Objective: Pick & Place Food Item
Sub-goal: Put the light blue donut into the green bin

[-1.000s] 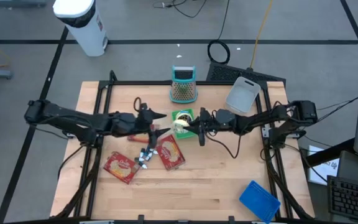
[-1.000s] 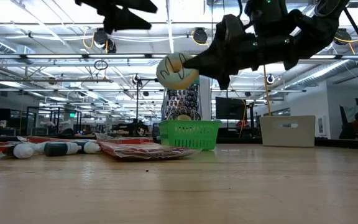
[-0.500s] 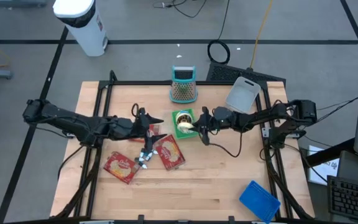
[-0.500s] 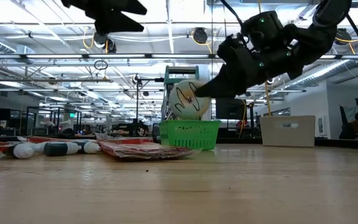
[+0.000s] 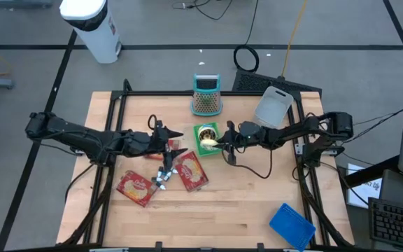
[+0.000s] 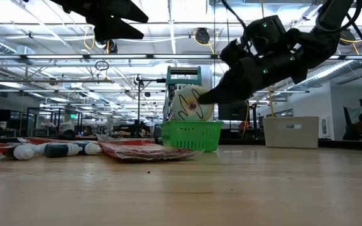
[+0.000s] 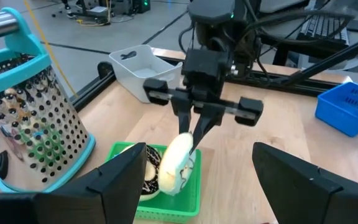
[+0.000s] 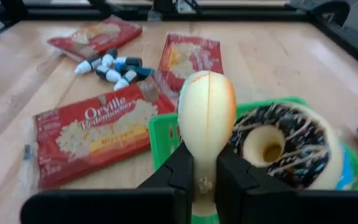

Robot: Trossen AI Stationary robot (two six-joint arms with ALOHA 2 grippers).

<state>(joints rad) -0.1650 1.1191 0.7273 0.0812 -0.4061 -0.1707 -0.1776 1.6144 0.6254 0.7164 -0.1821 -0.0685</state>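
A pale glazed donut (image 8: 206, 115) stands on edge over the green basket (image 5: 205, 137), with my right gripper (image 5: 221, 143) shut on it. A second donut with chocolate icing (image 8: 283, 149) lies in the basket (image 7: 173, 202). In the low view the held donut (image 6: 192, 103) shows just above the basket's rim (image 6: 190, 133). My left gripper (image 5: 178, 138) hovers open to the left of the basket, above the snack packets. Its two fingers (image 7: 114, 186) frame the left wrist view and nothing lies between them. My right gripper pinches the pale donut's rim (image 8: 205, 163) between its two fingers, one on each flat face. The fingers (image 6: 222, 94) come from the table's right, slanting a little downward. The donut (image 7: 176, 163) stands on edge beyond the fingertips; whether it touches the iced donut or the basket, I cannot tell.
A teal cheese grater (image 5: 206, 96) stands behind the basket and a white bin (image 5: 273, 106) sits at the far right. Popcorn packets (image 5: 192, 171) (image 5: 134, 187) and small bottles (image 5: 163, 175) lie left of centre. A blue basket (image 5: 290, 225) sits near the front right corner.
My right gripper has come down toward the green basket with the pale donut and has rolled about its own axis. The donut, first high and showing its face in the low view, now stands on edge just above the basket's rim.
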